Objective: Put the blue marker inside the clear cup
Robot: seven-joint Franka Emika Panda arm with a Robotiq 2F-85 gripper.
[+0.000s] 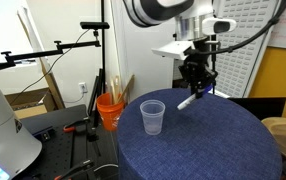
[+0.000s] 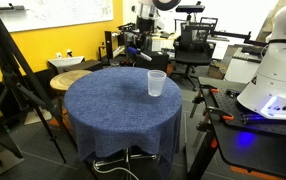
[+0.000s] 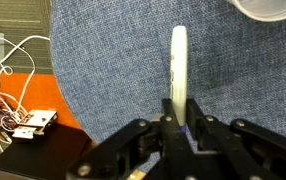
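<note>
Both exterior views share the table (image 1: 208, 140); wrist view looks down.

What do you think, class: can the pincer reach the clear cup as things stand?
Probably yes. The pincer, shut on the marker, hangs over the table beside the cup. Nothing stands between them, and the cup's mouth is open.
</note>
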